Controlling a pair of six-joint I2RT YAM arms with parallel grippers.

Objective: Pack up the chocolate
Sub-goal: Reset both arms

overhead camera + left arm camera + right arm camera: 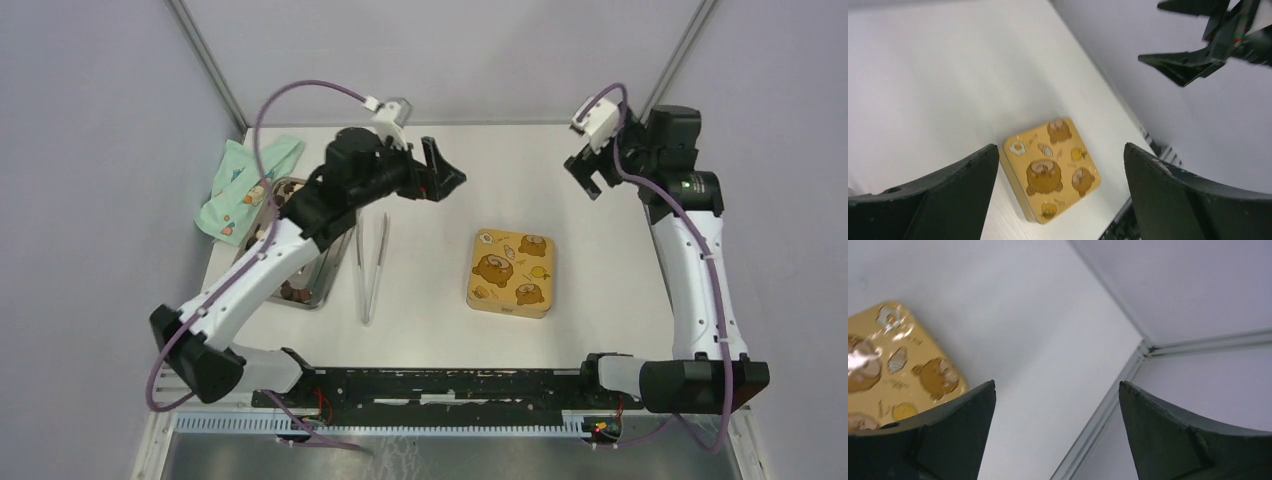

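Pouch (pixel 247 186): soft mint-green bag with small printed pictures, crumpled at the table's (pixel 430 310) far-left edge.
Tray (pixel 330 272): shallow, shiny metal rectangle just beside the pouch, largely hidden under the left arm.
Chocolate (pixel 292 293): small brown chunks lying loose in the tray, mostly seen at its near end.
Left arm: white links reach up from the near-left base, and the black wrist is raised over the tray and turned toward the middle.
Left gripper (pixel 447 163): dark matte fingers spread wide, nothing between them, held above the table.
Tweezers (pixel 372 266): long thin metal pair lying flat between tray and tin.
Tin (pixel 511 272): square, gold, glossy, rounded corners, bear cartoons on its closed lid.
Right arm: rises nearly straight from the near-right base, wrist bent inward at the far edge.
Right gripper (pixel 583 175): fingers parted wide, empty, aloft.
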